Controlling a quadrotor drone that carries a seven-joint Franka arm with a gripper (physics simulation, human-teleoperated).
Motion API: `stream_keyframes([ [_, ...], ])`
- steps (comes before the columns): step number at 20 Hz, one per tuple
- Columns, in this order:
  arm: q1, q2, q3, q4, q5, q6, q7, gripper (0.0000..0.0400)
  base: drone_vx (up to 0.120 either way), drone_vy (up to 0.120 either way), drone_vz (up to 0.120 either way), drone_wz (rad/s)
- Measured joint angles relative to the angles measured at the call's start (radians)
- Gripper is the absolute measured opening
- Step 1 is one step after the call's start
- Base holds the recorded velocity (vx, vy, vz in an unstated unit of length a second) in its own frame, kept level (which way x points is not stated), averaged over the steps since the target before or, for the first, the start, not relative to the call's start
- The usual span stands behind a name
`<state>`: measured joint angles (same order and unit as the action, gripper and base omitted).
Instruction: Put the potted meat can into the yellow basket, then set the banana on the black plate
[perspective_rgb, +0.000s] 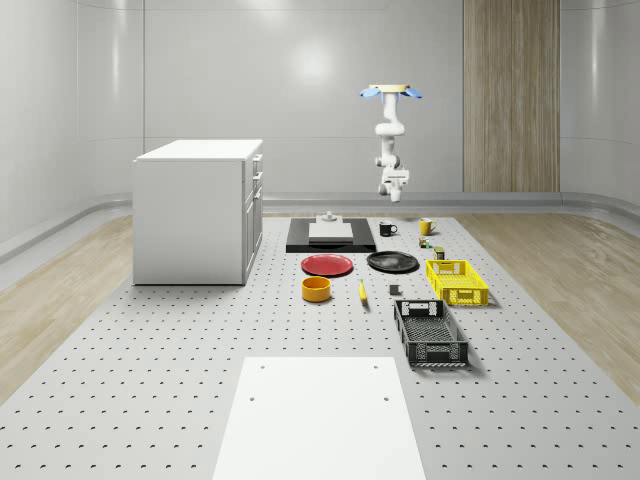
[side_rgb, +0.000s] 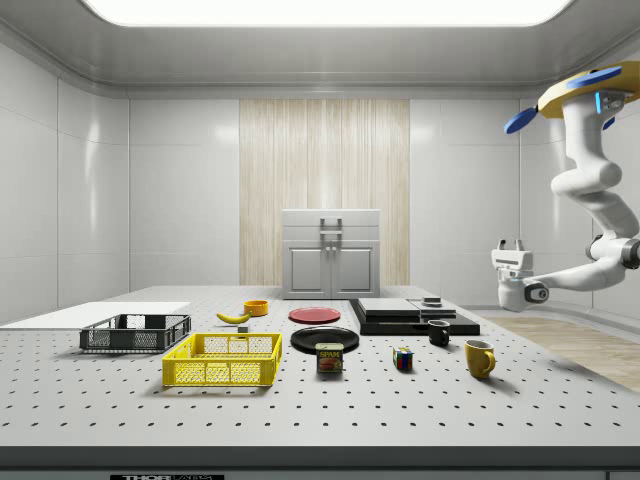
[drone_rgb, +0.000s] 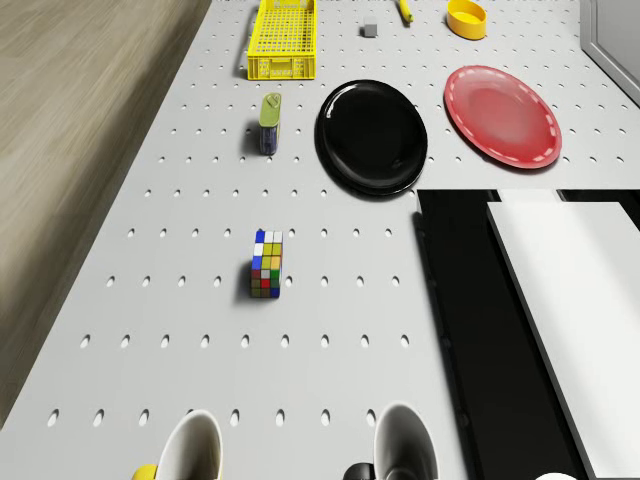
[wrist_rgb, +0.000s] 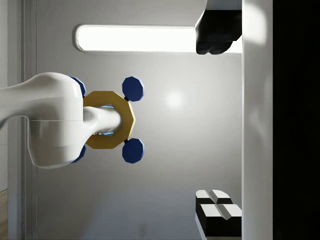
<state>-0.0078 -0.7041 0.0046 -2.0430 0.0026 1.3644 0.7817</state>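
Note:
The potted meat can (perspective_rgb: 438, 251) (side_rgb: 330, 358) (drone_rgb: 271, 123) stands on the table between the yellow basket (perspective_rgb: 457, 281) (side_rgb: 224, 360) (drone_rgb: 283, 38) and a Rubik's cube. The banana (perspective_rgb: 362, 291) (side_rgb: 233, 317) (drone_rgb: 405, 10) lies beyond the black plate (perspective_rgb: 392, 262) (side_rgb: 324, 339) (drone_rgb: 371, 135), next to a yellow bowl. The drone (perspective_rgb: 392, 92) (side_rgb: 590, 90) hovers high over the table's mug end. My gripper (perspective_rgb: 396, 195) (side_rgb: 511, 247) (wrist_rgb: 220, 125) hangs in the air well above the table, turned up toward the drone, open, with nothing between its fingers.
A red plate (perspective_rgb: 327, 264) and yellow bowl (perspective_rgb: 316, 289) sit by the black plate. A black crate (perspective_rgb: 430, 332), two mugs (perspective_rgb: 387, 228) (perspective_rgb: 425, 226), the cube (drone_rgb: 267, 264), a black platform with a white block (perspective_rgb: 330, 234) and a white cabinet (perspective_rgb: 198, 210) also stand here.

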Motion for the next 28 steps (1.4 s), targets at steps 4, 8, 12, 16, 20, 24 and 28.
stream_keyframes([
  [4,0.000,-0.002,0.000,-0.001,0.000,0.003,0.000,0.0400,0.120,0.120,0.000,0.000],
  [8,-0.001,-0.004,0.001,-0.003,-0.001,0.005,0.000,0.0400,0.120,0.120,0.000,0.000],
  [12,-0.002,-0.006,0.002,-0.005,-0.002,0.008,0.000,0.0400,0.120,0.120,0.000,0.000],
  [16,-0.002,-0.008,0.005,-0.007,-0.005,0.011,0.000,0.0400,0.120,0.120,0.000,0.000],
  [20,-0.004,-0.010,0.009,-0.009,-0.011,0.014,0.001,0.0400,0.120,0.120,0.000,0.000],
  [24,-0.006,-0.012,0.017,-0.011,-0.022,0.018,0.002,0.0400,0.120,0.100,0.000,0.000],
  [28,-0.011,-0.014,0.033,-0.014,-0.045,0.021,0.005,0.0400,0.120,0.000,0.000,0.000],
])
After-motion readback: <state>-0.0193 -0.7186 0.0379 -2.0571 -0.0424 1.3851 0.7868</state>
